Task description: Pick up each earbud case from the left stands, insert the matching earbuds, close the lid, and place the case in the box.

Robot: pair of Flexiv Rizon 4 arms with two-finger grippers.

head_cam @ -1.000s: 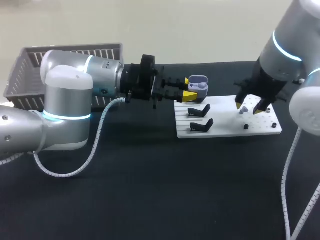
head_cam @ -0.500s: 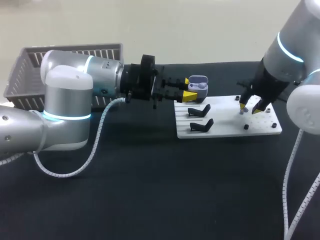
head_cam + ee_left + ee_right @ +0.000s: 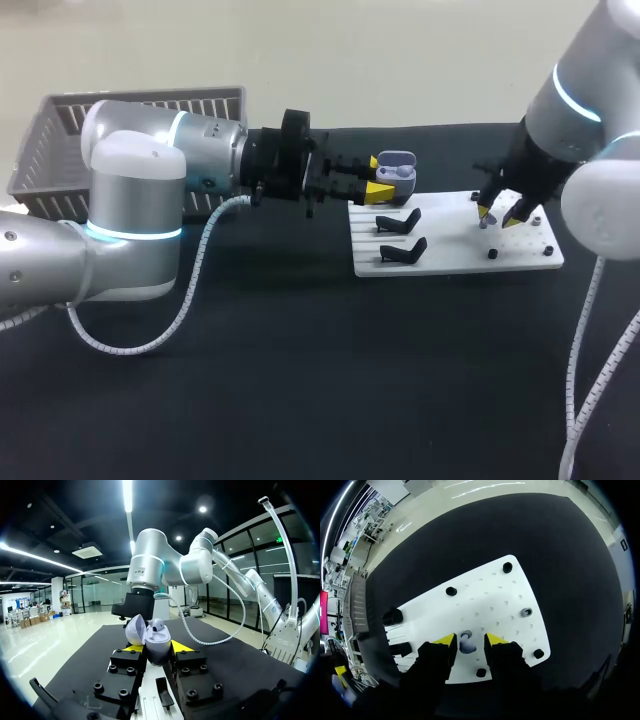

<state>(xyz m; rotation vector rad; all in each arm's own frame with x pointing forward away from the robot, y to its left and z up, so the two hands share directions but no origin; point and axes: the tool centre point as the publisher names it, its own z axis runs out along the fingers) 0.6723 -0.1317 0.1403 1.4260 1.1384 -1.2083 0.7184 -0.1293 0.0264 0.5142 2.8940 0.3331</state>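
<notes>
The black tabletop fills the scene, with a grey slatted box at its far left edge. The left arm comes in level from that side, and the left gripper hangs just off the left end of a white board. Its fingers are clamped from both sides on a lavender earbud case, held clear of the tabletop with its lid tipped open. The left wrist view shows the case seated between the two yellow tips of that gripper. On the board's left part stand two black stands, one behind the other, both bare. Farther right on the board a small pale earbud lies among rows of holes, with black pegs near it and at the board's edges. The right gripper points down over it from the right arm. In the right wrist view, the fingers of this gripper stand slightly apart, straddling the earbud, with a narrow gap showing beside it.
</notes>
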